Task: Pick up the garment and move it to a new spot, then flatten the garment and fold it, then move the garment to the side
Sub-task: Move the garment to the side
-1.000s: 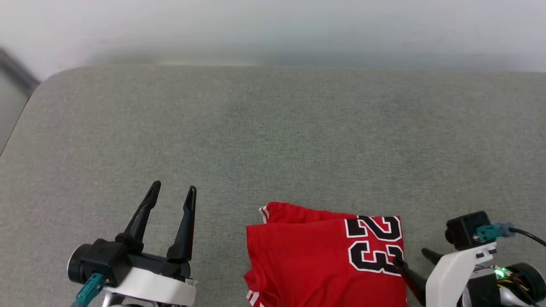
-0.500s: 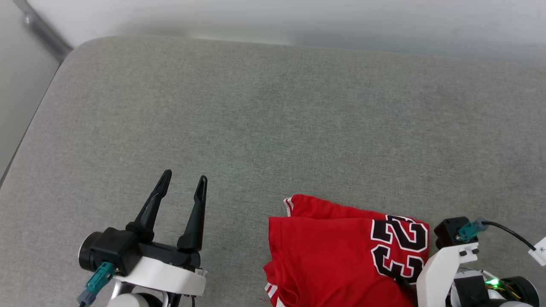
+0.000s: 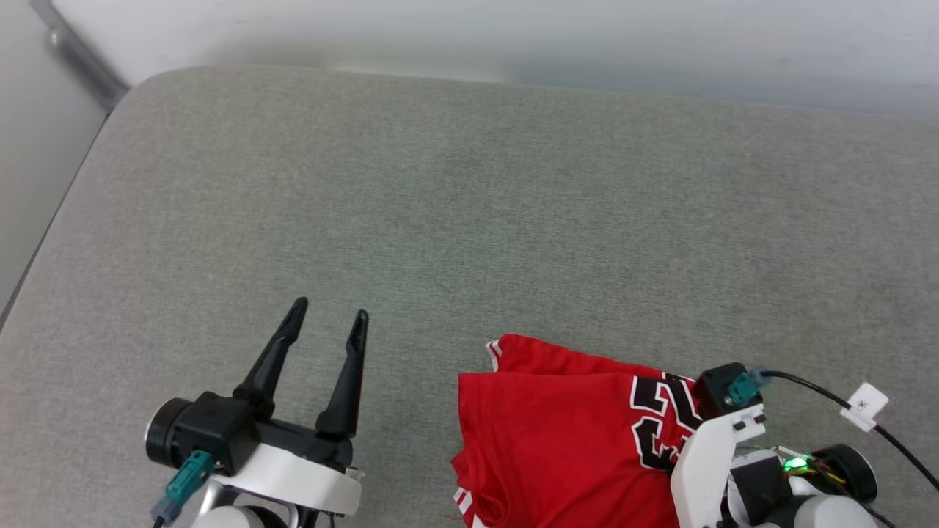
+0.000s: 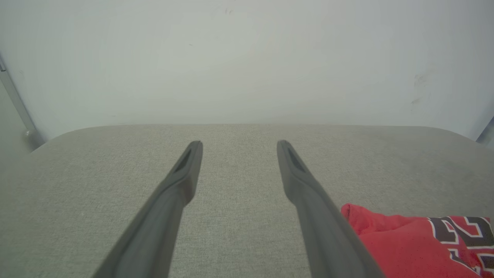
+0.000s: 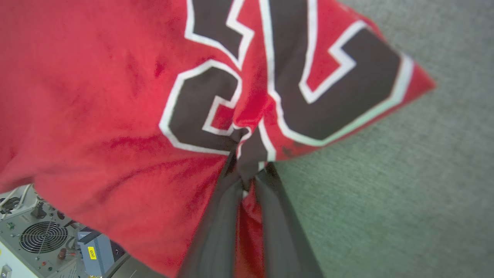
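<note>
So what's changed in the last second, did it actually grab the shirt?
Yes. The right gripper slid in over the printed number on the garment and shut on a pinch of fabric there. A second ago its fingers stood open at the shirt's right edge. The left gripper stays open above the grey cushion, and the garment still lies folded in the same spot.

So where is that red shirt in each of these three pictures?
Head view: the red shirt lies at the bottom, right of centre, on the grey cushion.
Left wrist view: the shirt is in the bottom right corner.
Right wrist view: it covers the top and left, pinched in the right claw.
Shared landmark: the black 23 print.
</note>
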{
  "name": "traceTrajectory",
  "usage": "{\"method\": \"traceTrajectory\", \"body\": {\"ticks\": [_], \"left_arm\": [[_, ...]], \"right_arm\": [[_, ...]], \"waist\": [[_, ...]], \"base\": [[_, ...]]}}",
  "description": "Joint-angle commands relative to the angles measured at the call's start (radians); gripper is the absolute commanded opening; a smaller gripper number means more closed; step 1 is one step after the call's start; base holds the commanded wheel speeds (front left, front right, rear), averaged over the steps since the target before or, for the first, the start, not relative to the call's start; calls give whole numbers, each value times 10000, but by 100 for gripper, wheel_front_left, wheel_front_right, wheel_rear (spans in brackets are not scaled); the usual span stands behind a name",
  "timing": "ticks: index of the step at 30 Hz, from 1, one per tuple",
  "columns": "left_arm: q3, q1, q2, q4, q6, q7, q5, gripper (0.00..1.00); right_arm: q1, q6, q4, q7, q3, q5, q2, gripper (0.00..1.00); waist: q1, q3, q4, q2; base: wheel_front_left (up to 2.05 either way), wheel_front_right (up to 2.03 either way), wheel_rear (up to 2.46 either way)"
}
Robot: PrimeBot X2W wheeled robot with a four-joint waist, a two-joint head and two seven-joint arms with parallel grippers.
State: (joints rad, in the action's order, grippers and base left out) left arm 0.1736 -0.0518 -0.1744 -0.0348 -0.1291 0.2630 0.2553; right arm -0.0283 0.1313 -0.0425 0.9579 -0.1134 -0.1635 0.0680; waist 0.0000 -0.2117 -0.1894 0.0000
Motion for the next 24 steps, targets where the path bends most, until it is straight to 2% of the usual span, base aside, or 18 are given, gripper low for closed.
{"method": "traceTrajectory", "body": {"ticks": [1,3,4,8,14,15,16,17,18,19,24], "left_arm": [[31,-63,80,-14,-17,22,-11,100],[30,-54,95,-62,-16,22,-4,100],[30,-54,95,-62,-16,22,-4,100],[35,-34,86,-192,-17,22,-54,100],[304,-447,-49,-686,-17,22,-89,100],[393,-672,-143,-876,-17,22,-148,100],[454,-815,-203,-959,-16,22,-167,100],[512,-927,-261,-1053,-17,22,-204,100],[512,-927,-261,-1053,-17,22,-204,100],[661,-1195,-367,-1212,-16,22,-254,100],[1035,-1832,-693,-1451,-16,23,-360,100]], "right_arm": [[-223,-15,46,-68,-207,193,409,0],[-453,-17,-131,-3,-642,454,1050,0],[-453,-17,-131,-3,-642,454,1050,0],[-1104,-9,-609,109,-1690,712,2375,0],[-2391,-9,-1178,208,-2870,826,4809,0],[-2829,-11,-1236,65,-3002,775,5543,0],[-3085,-12,-1212,-91,-2960,870,5879,0],[-3262,-11,-1160,-187,-2983,912,6156,0],[-3262,-11,-1160,-187,-2983,912,6156,0],[-3511,-11,-874,-457,-2845,862,6612,0],[-3992,-11,-36,-1282,-2119,951,7094,0]], "waist": [[0,92,263,0],[0,122,546,0],[0,122,546,0],[0,48,1375,0],[0,-489,2789,0],[0,-760,3233,0],[0,-925,3460,0],[0,-1097,3667,0],[0,-1097,3667,0],[0,-1469,4047,0],[0,-2243,4561,0]], "base": [[0,0,0],[0,0,0],[0,0,0],[0,0,0],[0,0,0],[0,0,0],[0,0,0],[0,0,0],[0,0,0],[0,0,0],[0,0,0]]}}
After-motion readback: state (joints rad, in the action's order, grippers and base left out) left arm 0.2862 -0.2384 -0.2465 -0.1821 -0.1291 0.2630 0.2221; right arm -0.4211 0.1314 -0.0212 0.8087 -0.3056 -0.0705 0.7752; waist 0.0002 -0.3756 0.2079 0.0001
